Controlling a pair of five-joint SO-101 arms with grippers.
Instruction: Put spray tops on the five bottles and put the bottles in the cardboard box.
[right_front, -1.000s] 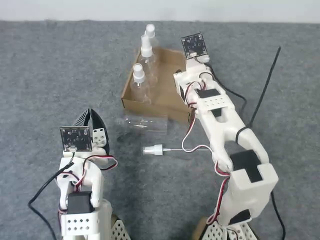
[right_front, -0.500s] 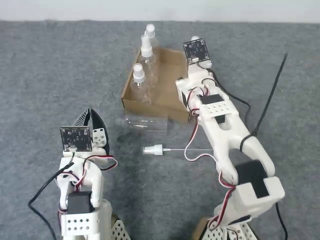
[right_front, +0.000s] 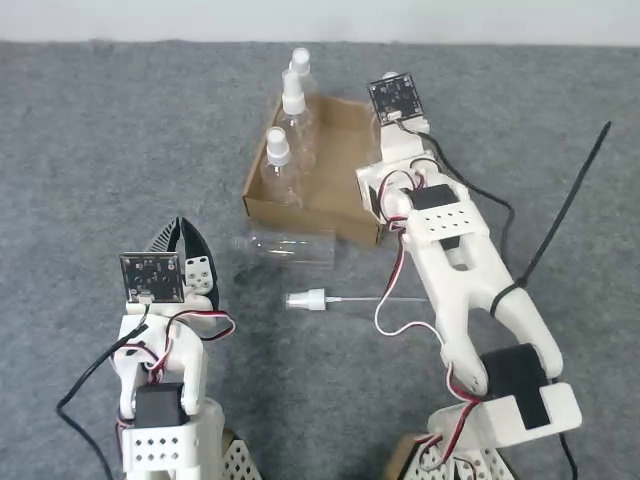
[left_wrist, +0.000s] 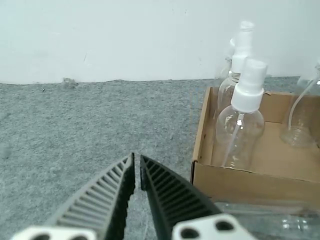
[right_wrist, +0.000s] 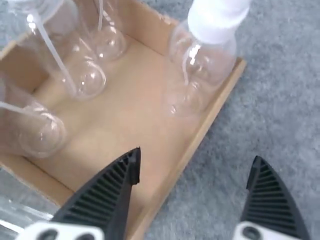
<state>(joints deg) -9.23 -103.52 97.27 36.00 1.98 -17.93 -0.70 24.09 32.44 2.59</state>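
Observation:
The cardboard box (right_front: 330, 195) lies at the back of the carpet with several capped clear bottles (right_front: 279, 165) standing in it. My right arm (right_front: 445, 225) stretches over the box's right side. Its gripper (right_wrist: 195, 167) is open above the box rim (right_wrist: 200, 135), holding nothing, with a capped bottle (right_wrist: 207, 45) just beyond it. An uncapped bottle (right_front: 287, 247) lies on its side in front of the box, and a spray top (right_front: 308, 299) with its thin tube lies nearer still. My left gripper (right_front: 181, 238) (left_wrist: 136, 162) is shut and empty, left of the lying bottle.
Grey carpet (right_front: 120, 150) spreads to the left of the box, up to a white wall (left_wrist: 125, 35) behind. Black and white-red cables (right_front: 400, 300) hang off the right arm near the spray top's tube.
The right arm's elbow swung to the right and its wrist shifted slightly over the box. The left arm, bottle and spray top have not moved.

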